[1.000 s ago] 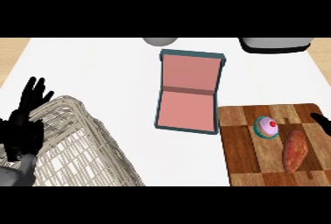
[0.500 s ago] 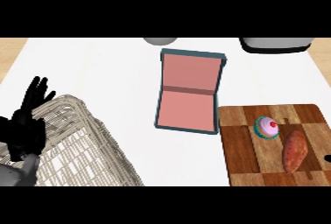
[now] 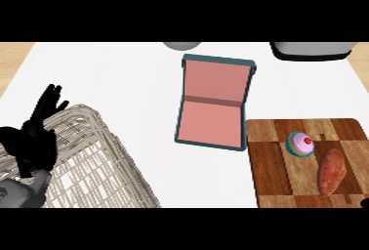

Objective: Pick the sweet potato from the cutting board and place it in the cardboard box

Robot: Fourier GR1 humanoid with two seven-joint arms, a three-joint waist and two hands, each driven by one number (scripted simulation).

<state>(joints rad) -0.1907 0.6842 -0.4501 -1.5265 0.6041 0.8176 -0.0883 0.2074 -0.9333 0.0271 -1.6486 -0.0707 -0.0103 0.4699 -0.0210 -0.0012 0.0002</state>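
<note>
We count one sweet potato [image 3: 331,171] and one cupcake [image 3: 300,144] on one cutting board [image 3: 277,166]. At 12 o'clock of the board lies one open box [image 3: 213,108]. At 9 o'clock stands one wicker basket [image 3: 93,166]. One hand [image 3: 32,141] shows.

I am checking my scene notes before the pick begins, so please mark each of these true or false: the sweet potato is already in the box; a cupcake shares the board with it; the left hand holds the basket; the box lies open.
1. The sweet potato is already in the box. False: it lies on the cutting board.
2. A cupcake shares the board. True.
3. The left hand holds the wire basket. False: it rests open beside it, fingers up.
4. The box lies open. True.
</note>
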